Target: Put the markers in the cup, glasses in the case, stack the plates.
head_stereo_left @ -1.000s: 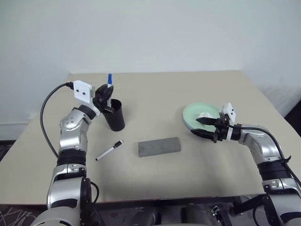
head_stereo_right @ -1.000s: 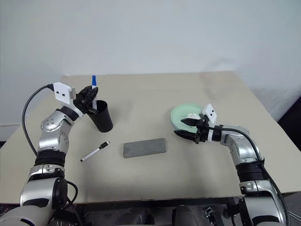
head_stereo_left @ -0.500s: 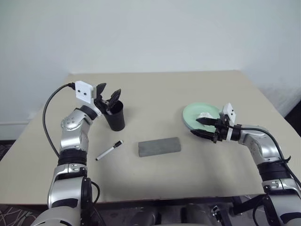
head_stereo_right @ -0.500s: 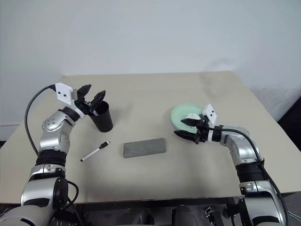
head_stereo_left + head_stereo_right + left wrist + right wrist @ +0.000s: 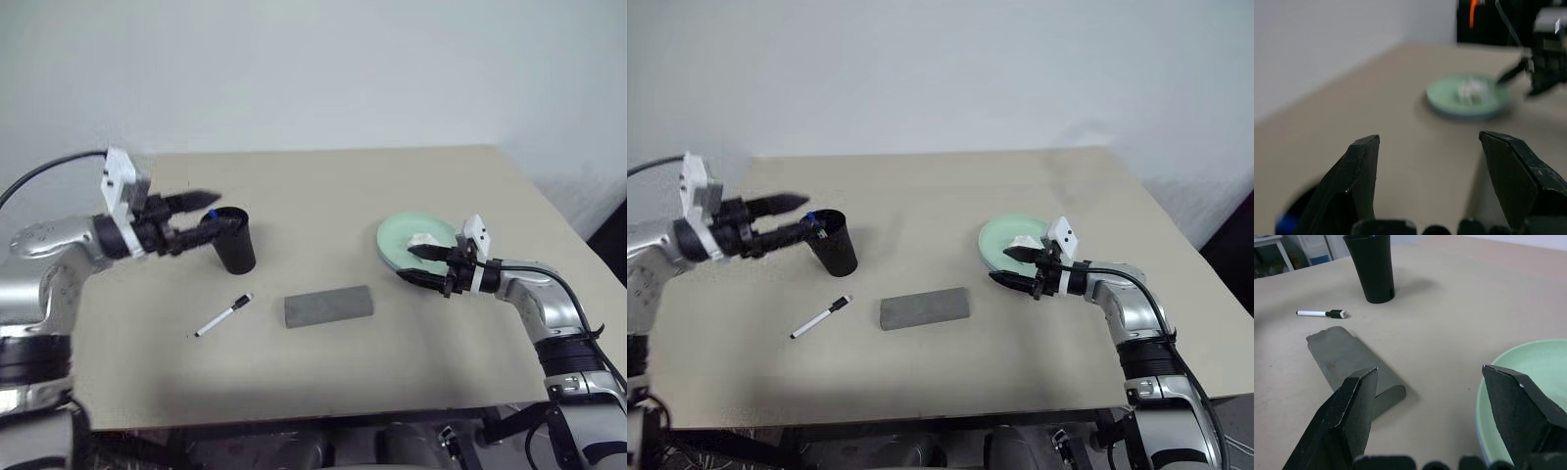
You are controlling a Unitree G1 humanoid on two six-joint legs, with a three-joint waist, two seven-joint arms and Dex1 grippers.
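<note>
The black cup [image 5: 236,247] stands on the left half of the table, with a blue cap just showing inside its rim [image 5: 1287,223]. My left gripper [image 5: 223,211] hangs open and empty beside the cup's rim, pointing right. A black-capped marker [image 5: 223,315] lies on the table in front of the cup. The grey case [image 5: 328,305] lies shut mid-table; the glasses are hidden. The mint green plate [image 5: 402,238] rests on a light blue one [image 5: 1469,115] at the right. My right gripper [image 5: 406,263] stands open and empty at the plates' near edge.
A crumpled white tissue [image 5: 423,240] lies on the green plate. The beige table [image 5: 323,186] has bare room at the back and along its front edge [image 5: 323,416]. A black cable [image 5: 44,168] loops from my left wrist.
My left gripper opened and let the blue-capped marker drop into the cup. It then drew back to the left and turned level. The right arm stayed still.
</note>
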